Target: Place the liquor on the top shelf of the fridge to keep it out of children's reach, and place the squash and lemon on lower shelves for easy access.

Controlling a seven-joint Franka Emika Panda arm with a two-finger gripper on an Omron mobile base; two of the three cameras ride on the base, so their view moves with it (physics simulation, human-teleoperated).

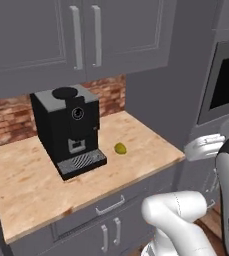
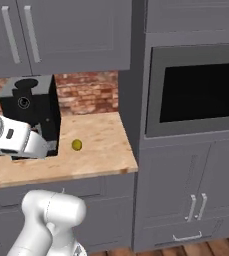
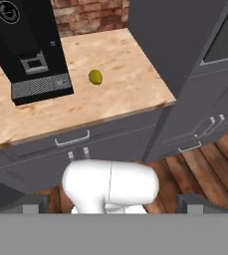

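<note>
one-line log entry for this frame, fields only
phase: pre-grasp | lemon: on counter, right of coffee machine, untouched | gripper: finger tips wide apart, holding nothing, off the counter's front edge

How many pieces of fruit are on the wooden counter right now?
1. A small yellow-green lemon lies on the wooden counter, just right of the black coffee machine and apart from it. More could be hidden behind the machine.
</note>
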